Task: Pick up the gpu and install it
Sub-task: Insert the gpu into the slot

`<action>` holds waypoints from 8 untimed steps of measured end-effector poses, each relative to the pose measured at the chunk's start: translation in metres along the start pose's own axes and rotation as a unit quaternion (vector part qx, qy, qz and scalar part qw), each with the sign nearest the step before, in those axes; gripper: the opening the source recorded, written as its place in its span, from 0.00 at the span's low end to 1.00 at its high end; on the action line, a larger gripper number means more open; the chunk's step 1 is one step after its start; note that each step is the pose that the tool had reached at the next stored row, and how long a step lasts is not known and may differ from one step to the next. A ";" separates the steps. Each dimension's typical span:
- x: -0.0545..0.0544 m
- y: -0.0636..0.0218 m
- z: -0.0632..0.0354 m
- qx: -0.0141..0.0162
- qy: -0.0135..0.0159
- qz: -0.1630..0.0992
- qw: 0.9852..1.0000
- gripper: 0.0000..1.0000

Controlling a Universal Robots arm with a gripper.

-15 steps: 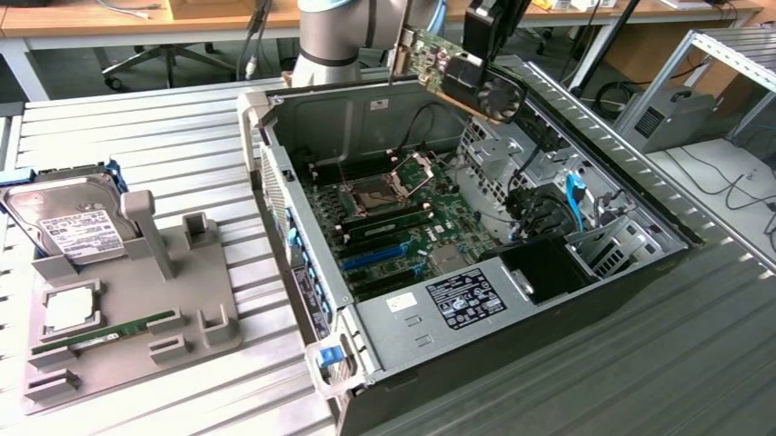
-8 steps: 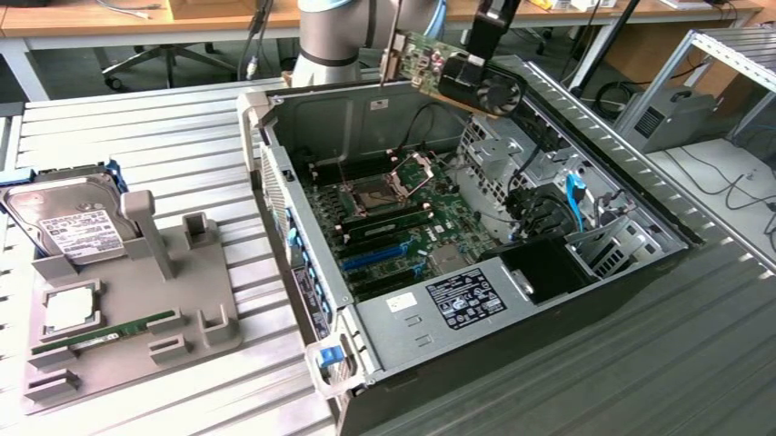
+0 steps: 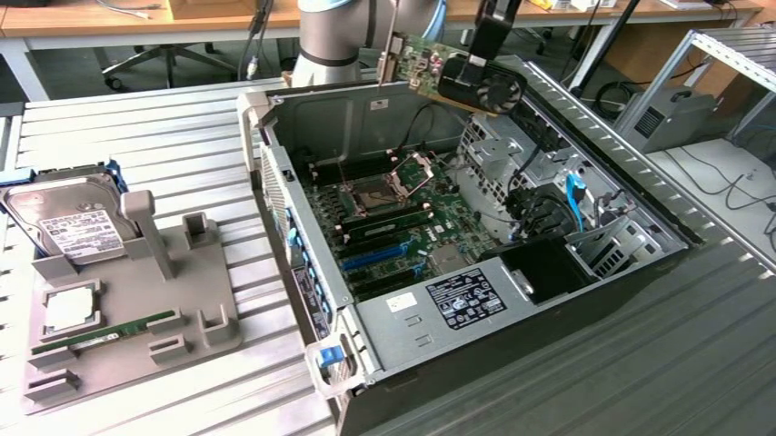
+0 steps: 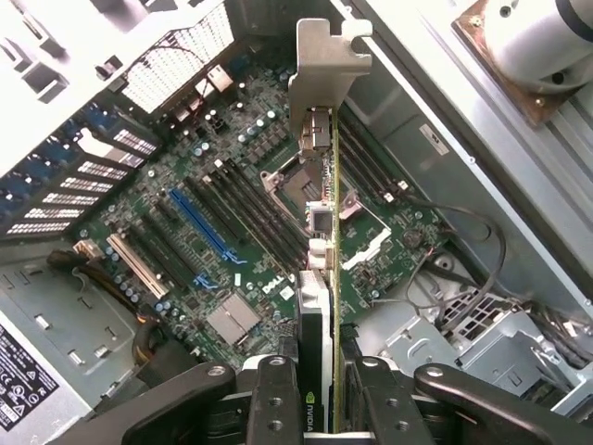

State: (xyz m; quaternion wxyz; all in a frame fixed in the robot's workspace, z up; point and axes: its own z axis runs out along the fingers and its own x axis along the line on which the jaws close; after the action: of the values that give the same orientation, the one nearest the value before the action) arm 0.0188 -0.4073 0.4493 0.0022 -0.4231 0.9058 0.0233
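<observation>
Exterior view: we see the gpu [image 3: 427, 56] held by the gripper [image 3: 479, 50] above the open PC case [image 3: 363, 354], clear of the board, with a hard drive [image 3: 73, 222] and RAM stick [image 3: 104, 331] parked in the grey fixture [image 3: 145, 272] at the exterior view's left. Wrist view adds the grip detail: card edge-on, clamped between both fingers [image 4: 275, 399], silver bracket [image 4: 324, 65] at the end far from them, over the motherboard [image 4: 185, 167] and its blue slot [image 4: 206, 222].

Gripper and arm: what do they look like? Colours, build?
Arm: smooth silver-grey cylindrical tube. Gripper: matte black, with jointed linkage bars on either side carrying the jaws, joined by round pivot pins.
</observation>
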 end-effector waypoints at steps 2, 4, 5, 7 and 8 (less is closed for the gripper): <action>0.000 0.0001 0.0000 0.000 0.000 -0.009 1.000 0.27; 0.000 0.0002 0.0000 0.000 0.001 -0.017 1.000 0.27; 0.000 0.0002 0.0000 -0.001 0.001 -0.021 1.000 0.27; -0.001 0.0004 0.0001 -0.001 0.001 -0.029 1.000 0.27; -0.001 0.0004 0.0001 -0.001 0.001 -0.034 0.999 0.27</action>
State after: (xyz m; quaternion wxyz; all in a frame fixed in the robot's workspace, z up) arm 0.0188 -0.4066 0.4492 0.0014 -0.4538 0.8908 0.0234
